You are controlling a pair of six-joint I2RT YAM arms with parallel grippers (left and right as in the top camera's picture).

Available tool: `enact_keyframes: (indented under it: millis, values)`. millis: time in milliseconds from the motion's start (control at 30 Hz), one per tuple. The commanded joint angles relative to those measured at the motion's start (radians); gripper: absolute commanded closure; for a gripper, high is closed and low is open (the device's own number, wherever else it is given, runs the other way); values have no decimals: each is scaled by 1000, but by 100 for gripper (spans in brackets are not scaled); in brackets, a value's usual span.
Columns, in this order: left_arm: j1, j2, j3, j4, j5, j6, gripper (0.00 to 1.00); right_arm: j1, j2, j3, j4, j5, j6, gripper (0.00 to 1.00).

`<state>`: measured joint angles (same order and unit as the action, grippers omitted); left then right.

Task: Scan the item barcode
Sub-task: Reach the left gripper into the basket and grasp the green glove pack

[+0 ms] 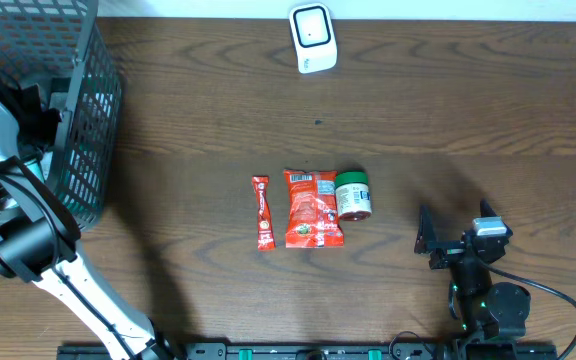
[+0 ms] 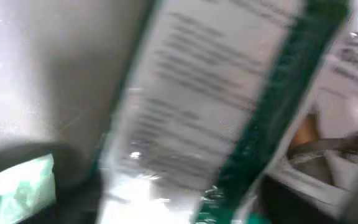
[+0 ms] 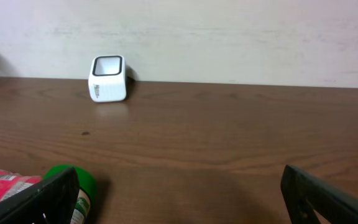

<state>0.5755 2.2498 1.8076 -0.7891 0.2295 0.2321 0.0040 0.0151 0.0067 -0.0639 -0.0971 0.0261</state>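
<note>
Scanner (image 1: pixel 313 40) at twelve o'clock of table (image 1: pixel 488 110); basket (image 1: pixel 88 100) at ten. Centre row: sachet (image 1: pixel 261 212), pouch (image 1: pixel 313 208) at its three o'clock, then jar (image 1: pixel 353 195) touching pouch.

Dark wood-grain table (image 1: pixel 448 90) bearing a grey slotted plastic basket (image 1: pixel 88 110) at its far left corner. Near the table's middle, three items lie in a row: a slim red stick packet (image 1: pixel 262 212), a red snack bag (image 1: pixel 312 208) just beside it, and a green-lidded jar (image 1: pixel 353 195) on its side, against the bag's other edge.
</note>
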Motion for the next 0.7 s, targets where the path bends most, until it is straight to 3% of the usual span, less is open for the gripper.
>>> enact_keyframes:
  millis: [0, 100, 167, 233, 267, 333, 367, 600, 667]
  values:
    - [2, 71, -26, -28, 25, -3, 53, -10, -3, -1, -4, 2, 3, 1]
    - [2, 71, -26, -24, 25, 5, 63, -10, -3, -1, -4, 2, 3, 1]
    - [2, 71, -26, -21, 25, 8, 76, -10, -3, -1, -4, 2, 3, 1]
    - [2, 71, -26, -17, 25, 7, 77, -10, -3, -1, -4, 2, 3, 1]
    - [2, 71, -25, -14, 25, 6, 64, -10, -3, -1, -4, 2, 3, 1]
    - [2, 69, -21, -10, 25, 1, 25, -10, -3, -1, -4, 2, 3, 1]
    - [2, 69, -10, -10, 26, -2, 16, -10, -3, -1, -4, 2, 3, 1]
    - [2, 4, 41, 3, 25, -2, 0, -10, -3, -1, -4, 2, 3, 1]
    - [2, 4, 40, 5, 24, 28, 2, -10, -3, -1, -4, 2, 3, 1]
